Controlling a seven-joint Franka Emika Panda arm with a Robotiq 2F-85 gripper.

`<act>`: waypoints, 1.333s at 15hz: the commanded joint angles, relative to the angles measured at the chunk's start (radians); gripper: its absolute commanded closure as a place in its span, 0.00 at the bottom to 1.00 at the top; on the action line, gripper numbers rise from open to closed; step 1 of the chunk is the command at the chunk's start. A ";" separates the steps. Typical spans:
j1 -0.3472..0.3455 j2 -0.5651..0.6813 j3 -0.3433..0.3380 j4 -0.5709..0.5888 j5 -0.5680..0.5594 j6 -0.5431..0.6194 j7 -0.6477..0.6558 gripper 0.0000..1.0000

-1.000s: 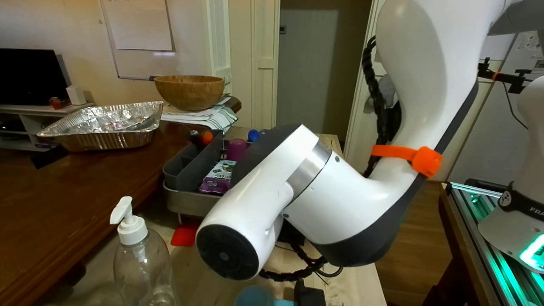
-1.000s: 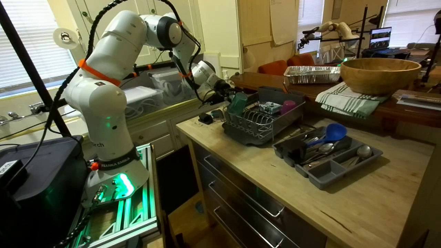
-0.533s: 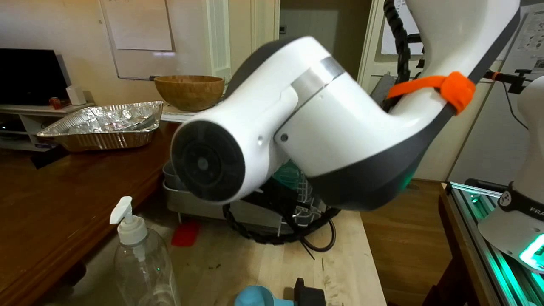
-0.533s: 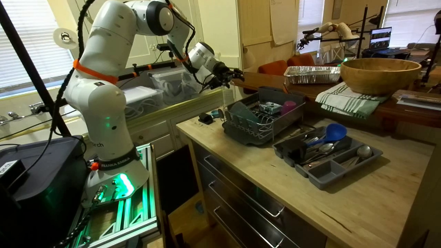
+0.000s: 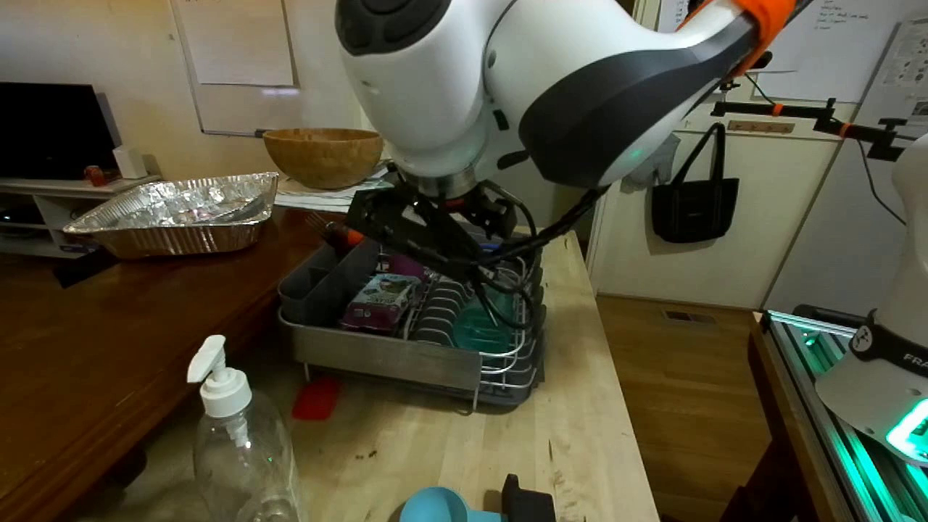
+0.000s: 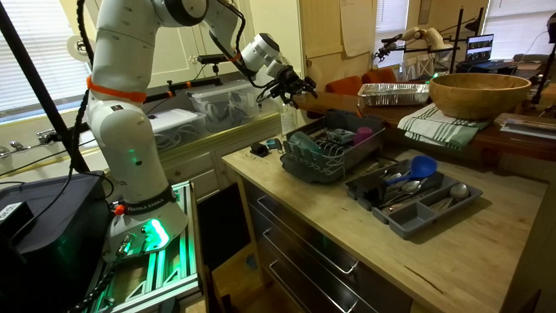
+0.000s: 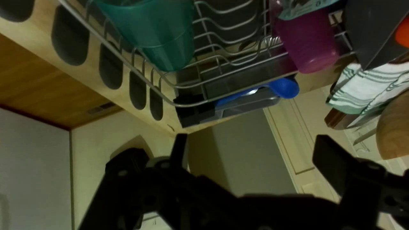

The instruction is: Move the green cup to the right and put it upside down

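Note:
The green cup, teal and see-through, lies tilted in the dish rack; it shows in both exterior views [image 5: 482, 326] [image 6: 305, 142] and at the top of the wrist view [image 7: 153, 35]. In the wrist view its narrower end points toward the cutlery tray side, and its wide end is partly cut off by the frame edge. The wire dish rack [image 5: 391, 360] [image 6: 312, 171] stands on the wooden counter. My gripper is open and empty, above the rack and apart from the cup, in an exterior view [image 6: 303, 96] and in the wrist view [image 7: 252, 139].
A magenta cup [image 6: 363, 134] and a purple packet [image 5: 380, 301] sit in the rack. A grey cutlery tray [image 6: 412, 217] with a blue ladle [image 6: 422, 167] lies beside it. A clear pump bottle [image 5: 243, 449] and light-blue object [image 5: 435, 505] stand on the counter.
One second ago the gripper was at the cup, which stood more upright. The cup now leans over in the rack, let go, and the gripper has risen away from it.

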 commanded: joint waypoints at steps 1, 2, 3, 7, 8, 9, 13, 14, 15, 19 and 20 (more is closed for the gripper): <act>-0.202 -0.087 0.099 -0.158 -0.016 0.271 -0.043 0.00; -0.259 -0.101 0.125 -0.191 -0.028 0.348 -0.064 0.00; -0.319 -0.110 0.155 -0.221 -0.040 0.423 -0.081 0.00; -0.513 -0.131 0.221 -0.334 0.016 0.739 -0.193 0.00; -0.545 -0.130 0.224 -0.363 0.040 0.817 -0.223 0.00; -0.574 -0.135 0.221 -0.400 0.074 0.899 -0.262 0.00; -0.612 -0.102 0.216 -0.415 0.135 0.990 -0.352 0.00; -0.641 -0.102 0.228 -0.442 0.175 1.027 -0.400 0.00; -0.659 -0.102 0.235 -0.457 0.192 1.045 -0.422 0.00; -0.717 -0.099 0.286 -0.434 0.334 0.963 -0.542 0.00; -0.732 -0.105 0.293 -0.426 0.383 0.940 -0.570 0.00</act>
